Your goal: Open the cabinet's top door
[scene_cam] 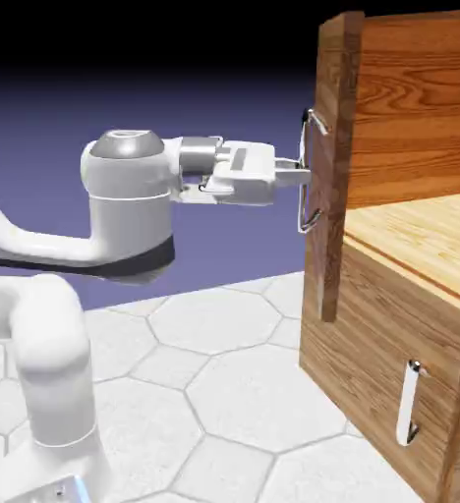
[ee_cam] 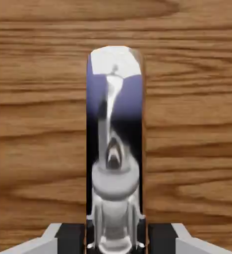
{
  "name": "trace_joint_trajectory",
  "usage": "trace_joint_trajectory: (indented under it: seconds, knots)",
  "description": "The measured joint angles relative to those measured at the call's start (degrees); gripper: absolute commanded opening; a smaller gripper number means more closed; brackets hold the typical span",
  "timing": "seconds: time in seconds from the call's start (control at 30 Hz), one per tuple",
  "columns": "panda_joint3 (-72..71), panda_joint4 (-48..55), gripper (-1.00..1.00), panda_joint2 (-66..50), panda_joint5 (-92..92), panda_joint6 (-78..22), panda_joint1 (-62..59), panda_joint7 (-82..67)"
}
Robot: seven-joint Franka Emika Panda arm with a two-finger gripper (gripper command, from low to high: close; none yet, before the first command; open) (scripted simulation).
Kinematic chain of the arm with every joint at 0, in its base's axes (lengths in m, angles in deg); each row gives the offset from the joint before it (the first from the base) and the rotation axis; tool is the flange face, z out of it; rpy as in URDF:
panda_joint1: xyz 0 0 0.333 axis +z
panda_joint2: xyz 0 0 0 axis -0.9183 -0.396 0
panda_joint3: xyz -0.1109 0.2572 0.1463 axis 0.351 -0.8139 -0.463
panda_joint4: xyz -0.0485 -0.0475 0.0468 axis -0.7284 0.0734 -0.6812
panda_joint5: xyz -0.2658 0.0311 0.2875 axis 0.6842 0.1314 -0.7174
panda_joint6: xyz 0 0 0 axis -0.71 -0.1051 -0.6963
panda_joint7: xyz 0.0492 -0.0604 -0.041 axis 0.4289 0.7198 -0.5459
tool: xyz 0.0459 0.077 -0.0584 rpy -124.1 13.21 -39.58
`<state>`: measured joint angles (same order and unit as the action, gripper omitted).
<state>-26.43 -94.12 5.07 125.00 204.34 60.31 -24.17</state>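
While the white arm (scene_cam: pixel 131 196) reaches level toward the exterior view's right, its jaws are closed on the long, chrome, bar-shaped door handle (scene_cam: pixel 304 182), with one dark fingertip (ee_cam: pixel 71 239) against each side of it in the hand view. They grip it partway along its upright length, between its two mounts.

The top door (scene_cam: pixel 330 177) stands open at the upper part of the brown wooden cabinet (scene_cam: pixel 391 344), swung out toward the arm and seen almost edge-on in the exterior view. Beyond it show the compartment's reddish-brown inner wall (scene_cam: pixel 411 103) and its pale wooden bottom (scene_cam: pixel 426 231). Lower down, the smaller front panel (scene_cam: pixel 372 334) lies flush with the cabinet, its short silver handle (scene_cam: pixel 408 403) upright near the exterior view's right.

In the hand view, horizontal grain fills most of the background, and the glossy handle mirrors pale, blue-violet and black shapes. The pale surface (scene_cam: pixel 239 393) beside the cabinet has a pattern of large polygonal tiles.
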Motion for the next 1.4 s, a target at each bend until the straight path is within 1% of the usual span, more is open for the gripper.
trace_joint_trajectory:
  seconds: [0.17,0.33,0.57,0.77,0.93,1.1,1.23,1.4]
  knots:
    - [-6.91,-5.33,-1.00,6.13,-12.48,-1.66,-6.77,-7.01]
    - [-12.69,-9.90,-1.00,13.38,-24.89,-6.74,-8.58,-14.91]
    - [-24.69,-14.25,-1.00,24.50,-42.19,-20.56,-5.47,-22.92]
    - [-37.14,-14.25,-1.00,29.60,-54.02,-32.77,-1.72,-25.17]
    - [-47.53,-11.99,-1.00,30.69,-62.41,-42.26,0.21,-25.48]
    - [-57.91,-7.38,-1.00,29.60,-70.33,-52.11,-0.03,-25.15]
    - [-66.22,-1.15,-1.00,27.52,-76.55,-61.00,-2.89,-24.79]
    - [-74.72,9.20,-1.00,24.68,-82.73,-72.23,-9.92,-24.80]
